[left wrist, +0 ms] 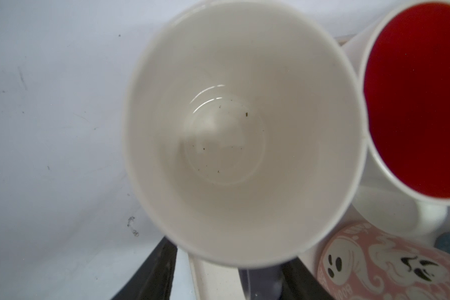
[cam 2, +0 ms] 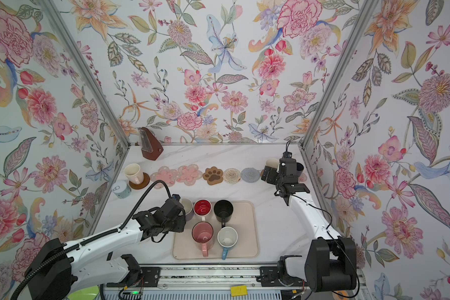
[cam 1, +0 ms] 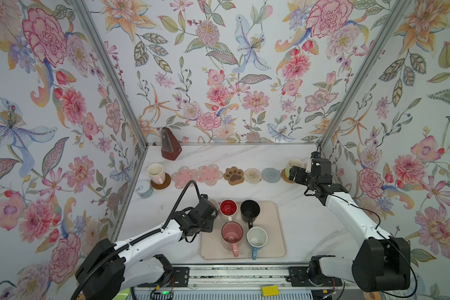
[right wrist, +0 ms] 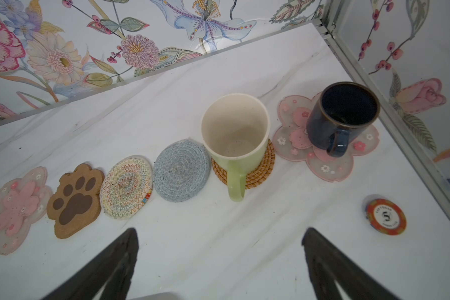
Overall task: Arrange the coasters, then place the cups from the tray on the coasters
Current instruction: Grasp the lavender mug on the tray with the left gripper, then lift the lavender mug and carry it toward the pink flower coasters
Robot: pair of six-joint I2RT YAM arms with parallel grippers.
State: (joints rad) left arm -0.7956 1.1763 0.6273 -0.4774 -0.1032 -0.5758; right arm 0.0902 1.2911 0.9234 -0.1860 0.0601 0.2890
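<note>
Left gripper [left wrist: 229,272] sits low at the far-left corner of the tray [cam 1: 270,249]. Its jaws are roughly half apart and straddle the handle of the lavender mug [left wrist: 244,130]. A strip of tray shows between one finger and the handle, so as far as the left wrist view tells, you have no firm hold on it yet.

Going for the handle makes sense, since the red-inside mug [cam 1: 228,207] stands right up against the lavender one and leaves no room around the body.

Right gripper [right wrist: 218,231] hangs wide open and empty, just in front of the light green mug [right wrist: 235,130]. That mug is upright on the rattan coaster [right wrist: 257,176], handle toward the gripper. Beside it the navy mug [right wrist: 343,114] stands on a pink flower coaster [right wrist: 322,166].

The cream-pink mug [cam 1: 156,172] occupies the brown disc [cam 1: 164,183] at the row's other end. The five coasters between are bare — the nearest flower coaster [cam 1: 184,176] lies just beyond the lavender mug, likely your next drop spot.

My read: three cups placed, five on the tray.
</note>
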